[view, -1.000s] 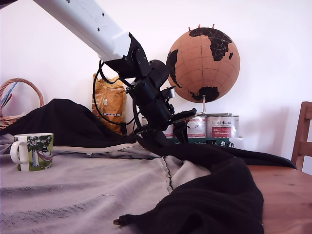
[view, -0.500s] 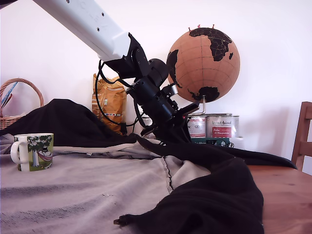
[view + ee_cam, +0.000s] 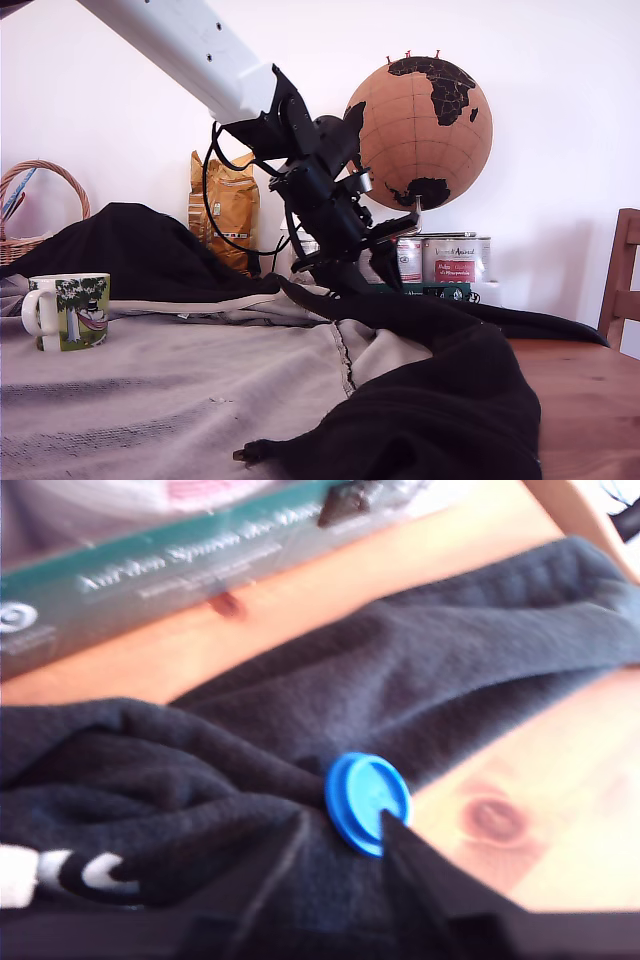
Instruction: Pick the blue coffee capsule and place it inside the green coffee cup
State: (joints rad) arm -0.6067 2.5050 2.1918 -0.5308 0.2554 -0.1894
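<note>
Exterior view first: the white arm slants down from the top of the exterior view's left, and its black tool (image 3: 385,262) sits low against a ridge of black cloth (image 3: 440,390) in mid-scene. Whether its jaws are apart or together, I cannot tell — cables and wrist housing crowd that spot. The green coffee cup (image 3: 68,310) stands upright on a grey cloth (image 3: 180,390) at the exterior view's far left, handle facing left, well apart from the tool. Behind the arm: a cork globe (image 3: 420,120) on a stand, a row of tins (image 3: 445,258), an orange bag (image 3: 225,205), and a wicker basket (image 3: 35,205) at the left edge. Bare wooden bench (image 3: 585,400) shows at the exterior view's right, with a chair back (image 3: 622,275) beyond. The capsule is hidden here behind the cloth ridge.

Wrist view now: the blue coffee capsule (image 3: 365,800) lies on the dark cloth's edge, round face toward the camera, bare wood just beside it. One dark finger (image 3: 420,870) touches or overlaps its rim — the other is not clearly seen. A green box (image 3: 150,575) with pale lettering lies on the wood beyond the folds.
</note>
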